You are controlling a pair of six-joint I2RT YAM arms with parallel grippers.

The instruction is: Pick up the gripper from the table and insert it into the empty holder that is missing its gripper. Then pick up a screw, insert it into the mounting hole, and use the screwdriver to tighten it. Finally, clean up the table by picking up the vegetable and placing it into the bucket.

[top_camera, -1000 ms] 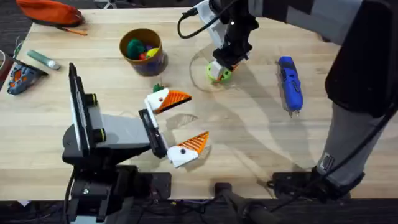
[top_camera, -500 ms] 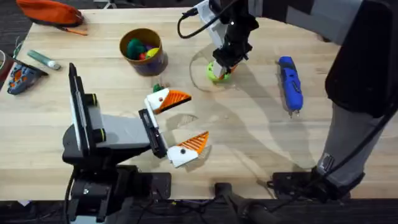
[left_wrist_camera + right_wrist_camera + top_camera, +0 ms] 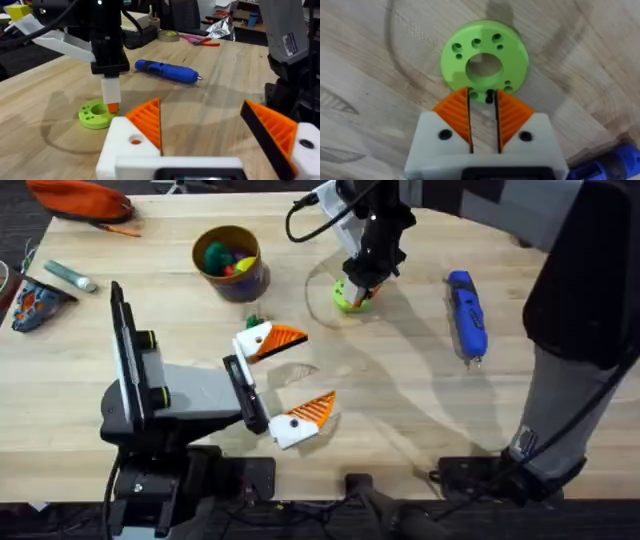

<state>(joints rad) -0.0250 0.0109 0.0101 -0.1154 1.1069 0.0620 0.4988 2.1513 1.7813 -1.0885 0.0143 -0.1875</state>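
Right gripper [image 3: 482, 100] fingers nearly clenched on a small dark screw [image 3: 489, 96], mostly hidden, at the lime-green holed plastic disc [image 3: 352, 299]. Left gripper [image 3: 290, 375] released. Slim blue screwdriver [image 3: 466, 313] beside the disc.

The table [image 3: 400, 410] is seen from a fixed camera above the arm bases, aimed down and forward, so that the whole work area is taken in from well back. The left wrist view is taken low over the wood, facing across the table toward the green disc [image 3: 96, 113] and the screwdriver [image 3: 167, 71], with the room behind. The right wrist view is aimed almost straight down from very close, directly over the same disc [image 3: 484, 61]. The disc [image 3: 351, 297] and the screwdriver [image 3: 467, 315] are shared by all three views.
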